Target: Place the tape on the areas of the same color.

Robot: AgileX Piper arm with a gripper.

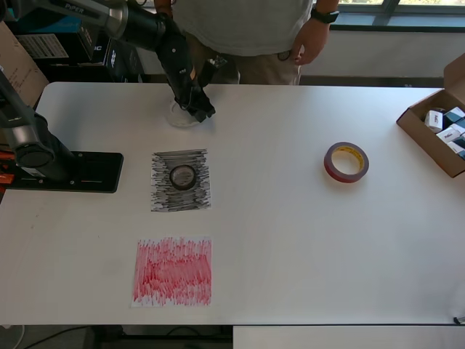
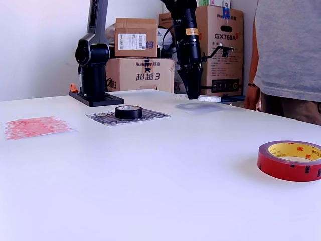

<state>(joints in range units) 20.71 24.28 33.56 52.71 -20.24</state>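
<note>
My gripper [image 1: 197,109] is at the table's far side, fingers pointing down and shut on the edge of the wide white tape ring [image 1: 180,116]. In the exterior view the gripper [image 2: 193,93] holds the ring [image 2: 205,99] just above the table, with a faint grey patch beneath it. I cannot make out the white sheet against the white table. The small black roll [image 1: 183,177] lies flat on the black-scribbled sheet [image 1: 163,200], also in the exterior view [image 2: 128,112]. The dark-red roll [image 1: 346,162] lies alone on the bare table at the overhead view's right. The red-scribbled sheet [image 1: 173,271] is bare.
The arm's black base [image 1: 69,171] stands at the overhead view's left edge. A brown carton [image 1: 429,142] with small boxes sits at the right edge. A person [image 1: 247,29] stands at the far side. Cardboard boxes [image 2: 138,75] are stacked behind the table.
</note>
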